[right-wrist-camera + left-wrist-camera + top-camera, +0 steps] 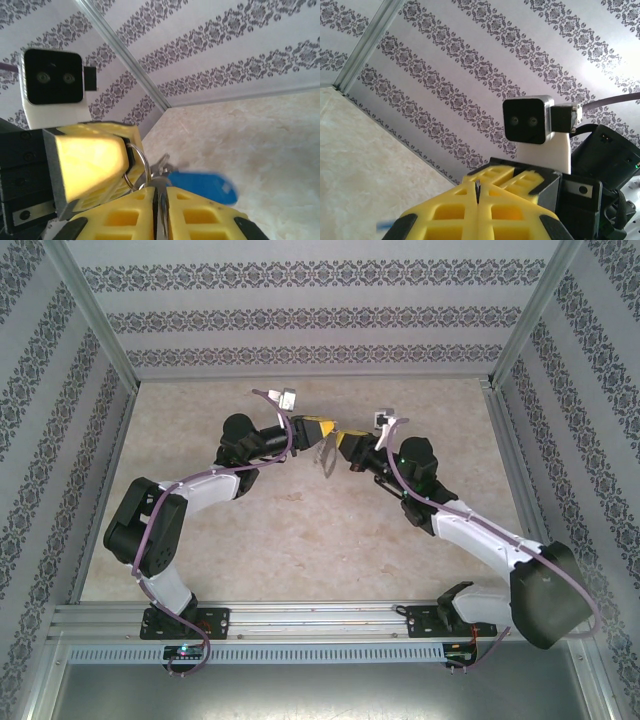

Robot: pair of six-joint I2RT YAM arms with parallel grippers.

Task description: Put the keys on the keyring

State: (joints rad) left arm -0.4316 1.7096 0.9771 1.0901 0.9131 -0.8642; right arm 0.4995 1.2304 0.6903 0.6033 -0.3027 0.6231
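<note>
Both grippers meet above the middle of the table. My left gripper [318, 428] [479, 186] is shut on the keyring [143, 159], a thin grey metal loop that sticks out of its yellow fingers [95, 160]. A sliver of metal shows between its pads. My right gripper [348, 443] [160, 192] is slightly open around the silver metal of the key [202, 187]. The key's blue head pokes out to the right, blurred. Key and loop touch at a cluster of metal just above the right fingertips. From above, thin grey metal [325, 453] hangs between the two grippers.
The beige marble-look table [300, 530] lies below, with patterned walls [300, 315] on three sides and metal corner posts [125, 55]. The right gripper's yellow fingers [517, 177] sit directly beyond my left fingertips, with its wrist camera [527, 120] above them.
</note>
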